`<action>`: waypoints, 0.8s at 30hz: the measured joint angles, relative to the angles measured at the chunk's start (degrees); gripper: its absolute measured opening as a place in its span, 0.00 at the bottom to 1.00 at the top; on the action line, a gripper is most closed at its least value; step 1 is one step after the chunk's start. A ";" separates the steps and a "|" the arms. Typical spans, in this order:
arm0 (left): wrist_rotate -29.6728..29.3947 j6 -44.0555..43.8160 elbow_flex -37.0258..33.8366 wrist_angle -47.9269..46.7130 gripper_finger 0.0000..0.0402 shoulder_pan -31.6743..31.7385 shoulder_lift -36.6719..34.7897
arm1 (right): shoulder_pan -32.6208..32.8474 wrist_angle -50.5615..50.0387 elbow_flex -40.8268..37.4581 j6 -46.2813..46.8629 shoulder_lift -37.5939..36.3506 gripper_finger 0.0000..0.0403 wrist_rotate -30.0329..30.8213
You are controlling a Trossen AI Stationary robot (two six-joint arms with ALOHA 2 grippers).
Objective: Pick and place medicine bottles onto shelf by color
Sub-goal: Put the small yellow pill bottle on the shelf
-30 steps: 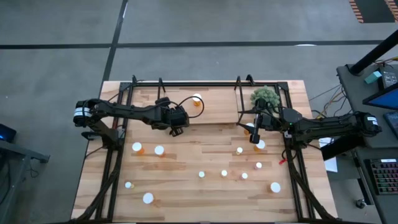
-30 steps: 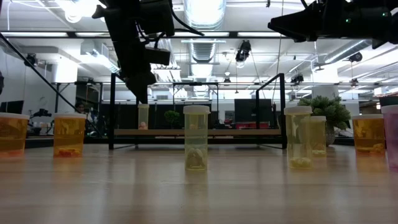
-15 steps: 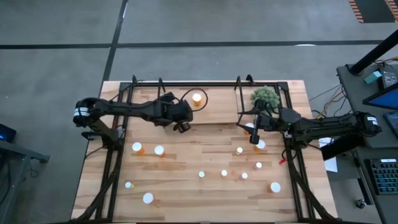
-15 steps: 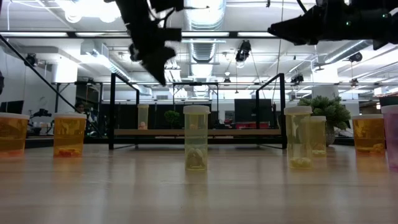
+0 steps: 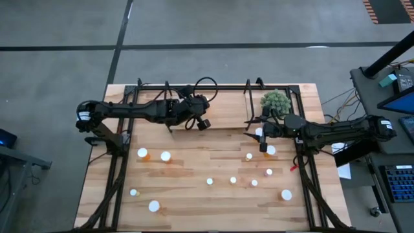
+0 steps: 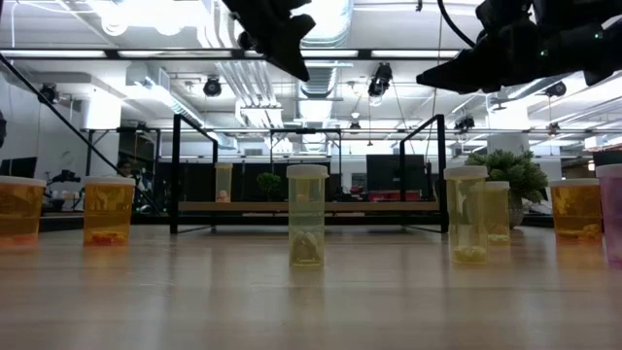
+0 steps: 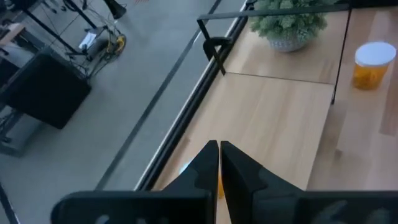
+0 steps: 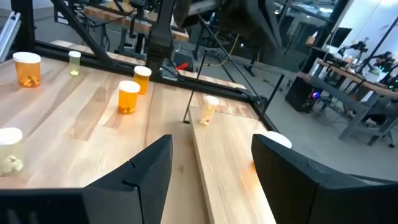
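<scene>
Several medicine bottles with white caps stand on the tabletop, among them an orange one (image 5: 143, 154), a pale one (image 6: 307, 216) and an orange one (image 7: 373, 65). The shelf (image 5: 226, 110) is a light board between black uprights at the table's far side. One pale bottle (image 8: 208, 109) stands on it. My left gripper (image 5: 203, 123) hangs shut and empty high above the shelf's near edge. A bit of orange (image 7: 217, 183) shows behind its fingers. My right gripper (image 5: 262, 144) is open by the shelf's right end, nothing between its fingers (image 8: 149, 168).
A green spiky plant (image 5: 276, 100) stands at the shelf's far right corner. A white cap (image 8: 278, 142) peeks out behind one right finger. Black frame rails (image 5: 119, 168) run along both sides of the table. Bare wood lies between the scattered bottles (image 5: 194, 165).
My left gripper has risen and swung toward the table's right and far side, over the shelf, tipping from pointing steeply down to a slant. It has stayed shut. The arm and its cable now cover the orange bottle on the shelf. My right gripper has tipped slightly downward.
</scene>
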 joint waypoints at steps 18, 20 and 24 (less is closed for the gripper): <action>-1.70 8.54 0.63 6.59 0.00 0.04 0.00 | -0.39 -0.12 0.01 2.70 -0.05 0.52 0.20; -1.68 8.66 0.70 6.55 0.00 0.00 0.00 | -0.39 0.01 0.01 3.50 -0.04 0.52 0.17; -1.68 9.32 0.58 6.90 0.00 -0.02 -0.02 | -0.39 0.01 0.01 5.15 -0.05 0.52 0.18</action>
